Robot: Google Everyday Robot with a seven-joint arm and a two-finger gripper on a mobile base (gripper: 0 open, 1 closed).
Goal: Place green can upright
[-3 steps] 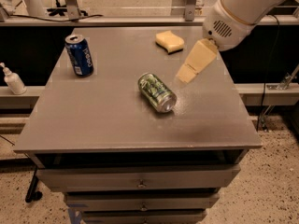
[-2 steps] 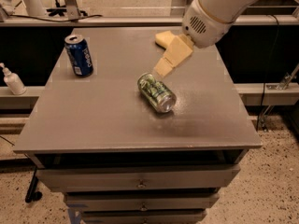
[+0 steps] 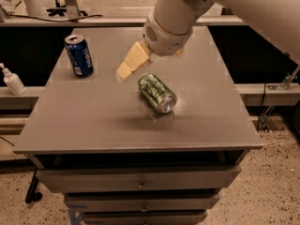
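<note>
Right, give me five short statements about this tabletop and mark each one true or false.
1. The green patterned aluminium drink can lies on its side on the grey table. True.
2. The blue Pepsi can has tipped over. False: it stands upright near the table's far left corner.
3. The gripper is clamped round the green can. False: it hangs above the green can and apart from it.
4. The two cans touch each other. False: bare table separates them.
5. A white pump bottle stands off the table, to its left in the picture. True.
</note>
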